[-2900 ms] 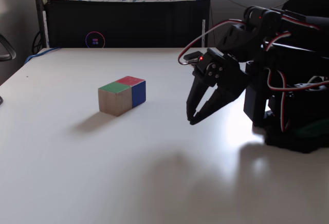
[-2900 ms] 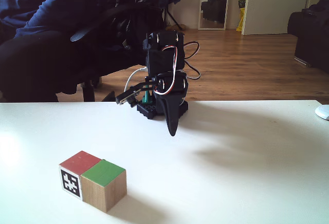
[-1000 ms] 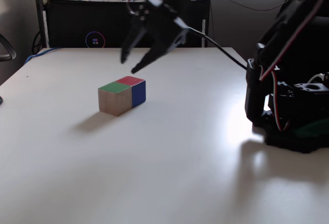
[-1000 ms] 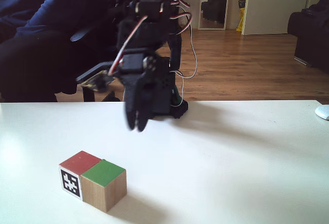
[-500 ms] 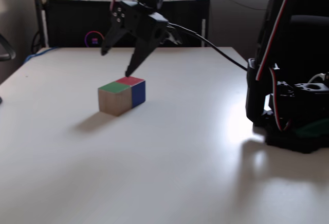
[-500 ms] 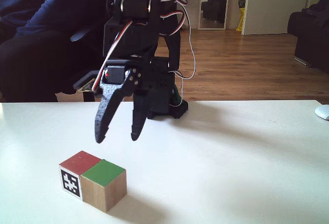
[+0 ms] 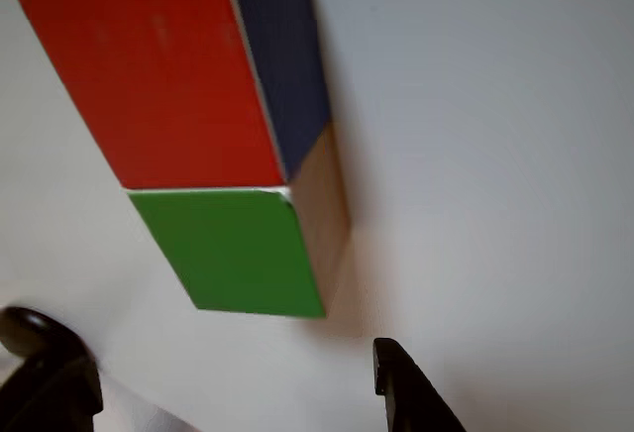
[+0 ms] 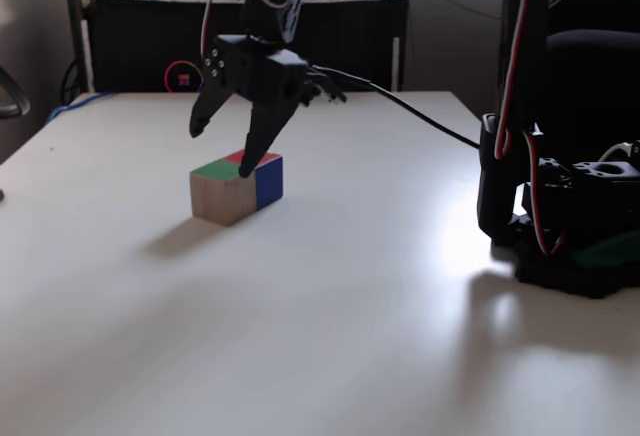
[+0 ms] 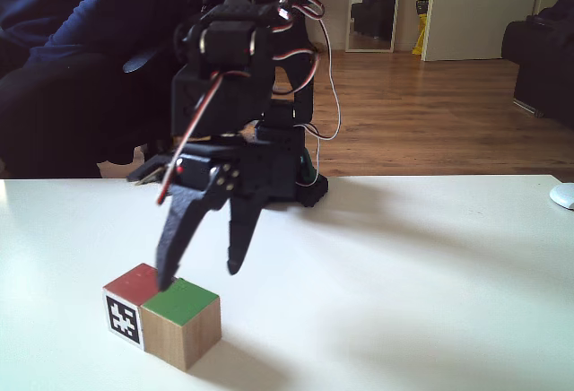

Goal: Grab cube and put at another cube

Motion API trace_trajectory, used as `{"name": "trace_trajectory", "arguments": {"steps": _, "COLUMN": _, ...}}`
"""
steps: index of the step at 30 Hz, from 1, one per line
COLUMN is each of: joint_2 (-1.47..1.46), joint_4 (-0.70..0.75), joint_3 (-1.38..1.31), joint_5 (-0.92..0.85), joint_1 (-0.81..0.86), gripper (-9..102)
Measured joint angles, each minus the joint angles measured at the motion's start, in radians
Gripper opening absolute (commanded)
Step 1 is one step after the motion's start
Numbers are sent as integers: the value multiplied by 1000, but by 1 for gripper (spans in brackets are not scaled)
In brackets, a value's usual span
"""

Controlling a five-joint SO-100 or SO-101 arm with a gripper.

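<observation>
Two wooden cubes stand touching on the white table. The cube (image 8: 220,194) has a green top and a bare wood front; it is also seen from above (image 7: 233,249) and in another fixed view (image 9: 182,321). Another cube (image 8: 264,174) has a red top and a dark blue side, and is likewise in the other view (image 7: 158,75) and in a fixed view (image 9: 132,294), where one face carries a black-and-white marker. My gripper (image 8: 220,151) hangs open just above the green-topped cube, one finger on either side of it, nothing held (image 9: 200,273) (image 7: 223,384).
The arm's black base (image 8: 565,226) stands at the table's right in a fixed view. A black cabinet (image 8: 240,41) lines the far edge. A seated person (image 9: 54,68) is behind the table, and a white mouse (image 9: 563,195) lies at its right edge.
The gripper swung from beside the arm's base over to the cubes, opened, and has come down to just above the green-topped cube. The cubes have not moved.
</observation>
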Motion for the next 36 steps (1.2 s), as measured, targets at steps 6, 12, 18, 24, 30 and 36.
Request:
{"name": "trace_trajectory", "arguments": {"steps": 6, "joint_2": -98, "joint_4": 14, "joint_3": -97, "joint_5": -14, "joint_1": 18, "gripper": 43}}
{"name": "trace_trajectory", "arguments": {"steps": 12, "joint_2": -163, "joint_4": 14, "joint_3": -118, "joint_5": -26, "joint_1": 29, "gripper": 43}}
{"name": "trace_trajectory", "arguments": {"steps": 18, "joint_2": -239, "joint_4": 14, "joint_3": -156, "joint_5": -23, "joint_1": 34, "gripper": 43}}
{"name": "trace_trajectory", "arguments": {"steps": 24, "joint_2": -324, "joint_4": 14, "joint_3": -195, "joint_5": -28, "joint_1": 34, "gripper": 43}}
{"name": "trace_trajectory", "arguments": {"steps": 30, "joint_2": -337, "joint_4": 12, "joint_3": -206, "joint_5": -20, "joint_1": 32, "gripper": 38}}
{"name": "trace_trajectory", "arguments": {"steps": 36, "joint_2": -337, "joint_4": 12, "joint_3": -215, "joint_5": -26, "joint_1": 34, "gripper": 28}}
